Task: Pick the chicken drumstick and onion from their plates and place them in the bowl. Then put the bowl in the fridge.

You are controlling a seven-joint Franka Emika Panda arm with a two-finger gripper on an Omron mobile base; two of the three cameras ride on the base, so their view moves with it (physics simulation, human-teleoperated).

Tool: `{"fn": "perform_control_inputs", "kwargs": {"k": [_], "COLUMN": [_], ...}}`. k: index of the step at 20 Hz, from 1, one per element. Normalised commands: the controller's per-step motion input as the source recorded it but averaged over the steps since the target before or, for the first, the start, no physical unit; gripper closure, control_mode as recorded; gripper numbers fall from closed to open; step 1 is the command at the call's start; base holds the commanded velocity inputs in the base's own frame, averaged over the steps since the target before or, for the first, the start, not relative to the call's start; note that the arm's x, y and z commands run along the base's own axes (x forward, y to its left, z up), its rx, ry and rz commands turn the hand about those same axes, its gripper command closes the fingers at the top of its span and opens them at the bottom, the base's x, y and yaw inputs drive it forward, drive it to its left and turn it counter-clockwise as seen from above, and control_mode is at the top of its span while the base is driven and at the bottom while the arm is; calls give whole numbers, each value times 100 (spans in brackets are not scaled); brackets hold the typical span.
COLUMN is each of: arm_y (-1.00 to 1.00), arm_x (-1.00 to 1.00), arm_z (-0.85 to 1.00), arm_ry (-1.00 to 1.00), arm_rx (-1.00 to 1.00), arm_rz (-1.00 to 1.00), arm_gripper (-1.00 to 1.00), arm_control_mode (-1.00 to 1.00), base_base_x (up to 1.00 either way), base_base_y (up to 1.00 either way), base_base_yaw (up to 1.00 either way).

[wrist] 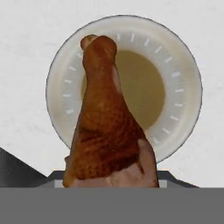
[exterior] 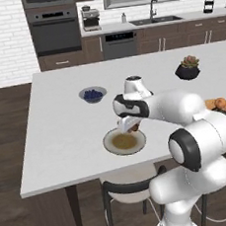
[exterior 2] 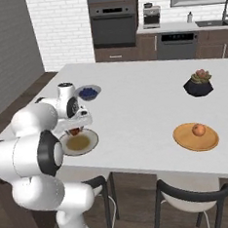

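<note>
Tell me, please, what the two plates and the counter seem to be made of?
The cream-rimmed plate looks like glazed ceramic: a smooth pale rim with fine radial ticks and an olive-brown centre. The flat tan plate under the onion looks like wood, matte and evenly coloured, though no grain shows. The counter looks like matte white stone or laminate; which is unclear.

Glossy white rounded arm; dark joint bands; bulbous segments.

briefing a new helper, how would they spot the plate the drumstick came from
Start at the big white island counter and go to its near edge, where the robot's arm reaches. The plate lies under the raised chicken drumstick: pale cream rim, olive-brown centre, unlike the flat tan wooden plate bearing the onion.
</note>
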Motion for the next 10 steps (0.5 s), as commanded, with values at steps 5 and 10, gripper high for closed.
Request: {"fn": "perform_control_inputs", "kwargs": {"k": [5,10], "arm_y": [-32,-10], "arm_x": [-64,-71], "arm_z": [86,57], "arm_ry": [13,9], "arm_rx": [5,-1], "arm_rz": [-21,-31], "arm_gripper": [100,100], "arm_control_mode": [-100,-100], "base_base_x": [0,0], "base_base_y": [0,0], "base_base_yaw": [0,0]}}
